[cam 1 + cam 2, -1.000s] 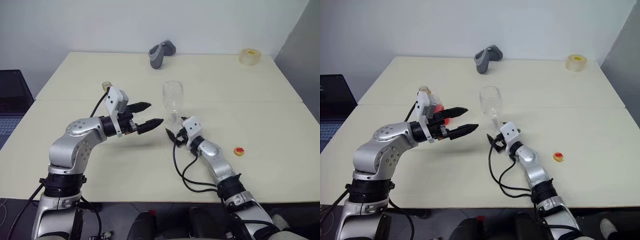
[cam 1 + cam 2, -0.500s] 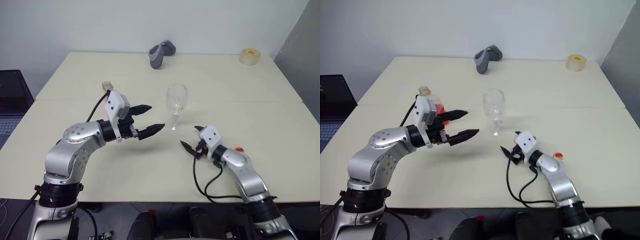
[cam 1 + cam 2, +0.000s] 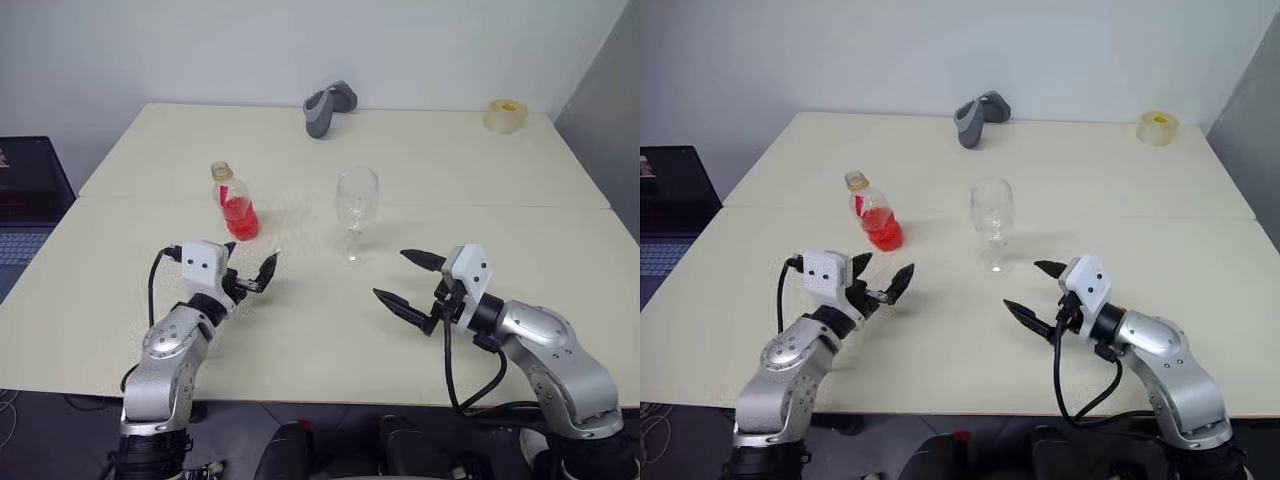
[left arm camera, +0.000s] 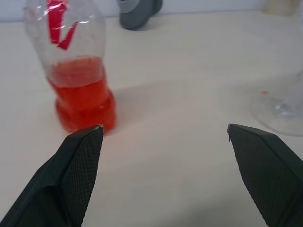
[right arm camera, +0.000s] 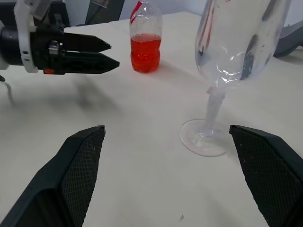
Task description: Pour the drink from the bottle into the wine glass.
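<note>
Both hands free, nothing held. Left hand (image 3: 250,275): fingers apart, low over the counter (image 3: 300,340), just in front of the bottle (image 3: 236,204). Right hand (image 3: 408,281): fingers spread wide, near side of the wine glass (image 3: 356,212), not touching it.

Bottle stands upright on the counter, left of centre; cap off, neck open. The drink (image 3: 240,218) fills the rounded base and the waist above it. Wine glass upright beside it, a clear gap between them; the bowl looks empty.

Judged step: approach, before the grasp; pouring not yet begun. The left hand is the nearer to the bottle. Next move calls for closing on the bottle's body above the bulge, lifting, then tipping the neck over the glass rim. The right hand could steady the stem; the glass looks easy to topple.

Labels: red band on the bottle, lettering not readable. No other writing is legible.
</note>
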Tool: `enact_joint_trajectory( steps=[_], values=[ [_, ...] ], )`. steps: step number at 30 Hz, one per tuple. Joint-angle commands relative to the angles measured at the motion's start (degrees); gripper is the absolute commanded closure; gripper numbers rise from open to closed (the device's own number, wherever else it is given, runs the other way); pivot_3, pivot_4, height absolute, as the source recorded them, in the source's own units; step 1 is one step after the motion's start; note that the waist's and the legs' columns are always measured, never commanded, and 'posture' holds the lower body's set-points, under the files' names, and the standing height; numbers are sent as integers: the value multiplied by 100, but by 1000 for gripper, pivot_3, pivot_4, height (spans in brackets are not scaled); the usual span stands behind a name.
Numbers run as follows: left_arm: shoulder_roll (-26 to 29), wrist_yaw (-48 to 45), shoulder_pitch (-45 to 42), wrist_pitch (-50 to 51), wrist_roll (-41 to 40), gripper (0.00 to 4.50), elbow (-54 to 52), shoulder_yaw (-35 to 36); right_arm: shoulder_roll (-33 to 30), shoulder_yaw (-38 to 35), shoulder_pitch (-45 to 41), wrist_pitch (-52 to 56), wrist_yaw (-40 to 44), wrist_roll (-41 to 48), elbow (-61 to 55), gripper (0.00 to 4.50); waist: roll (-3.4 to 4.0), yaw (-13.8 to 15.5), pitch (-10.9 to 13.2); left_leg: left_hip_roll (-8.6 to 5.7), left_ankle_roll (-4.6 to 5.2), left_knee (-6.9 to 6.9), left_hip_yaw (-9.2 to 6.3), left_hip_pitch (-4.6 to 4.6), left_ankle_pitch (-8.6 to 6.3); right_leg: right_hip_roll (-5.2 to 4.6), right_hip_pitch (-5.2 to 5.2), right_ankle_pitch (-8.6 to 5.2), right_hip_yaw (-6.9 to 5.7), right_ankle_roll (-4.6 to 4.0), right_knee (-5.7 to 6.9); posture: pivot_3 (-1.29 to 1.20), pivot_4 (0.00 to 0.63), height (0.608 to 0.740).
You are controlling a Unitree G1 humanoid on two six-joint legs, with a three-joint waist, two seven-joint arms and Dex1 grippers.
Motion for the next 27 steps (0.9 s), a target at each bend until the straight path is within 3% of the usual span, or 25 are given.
enact_joint_trajectory(
  steps=[1,11,27],
  values=[
    [-54,319,-213,-338,236,0,207,115,-50,27,-148,76,-16,188,-272,18,0,1,0,0,0,0,1,0,0,0,0,0,1,0,-1,0,150,740],
    [99,595,-1508,-1071,545,0,2255,209,-28,252,-396,155,-171,173,-289,18,-2,1,-1,-2,0,0,-1,-2,0,0,1,0,-6,0,-4,0,150,740],
    [221,188,-3196,-1984,571,0,4864,175,-16,357,-485,259,-426,174,-468,18,-3,-3,-2,-4,-2,2,-6,-5,1,-2,-1,0,-12,1,-3,0,150,740]
  ],
)
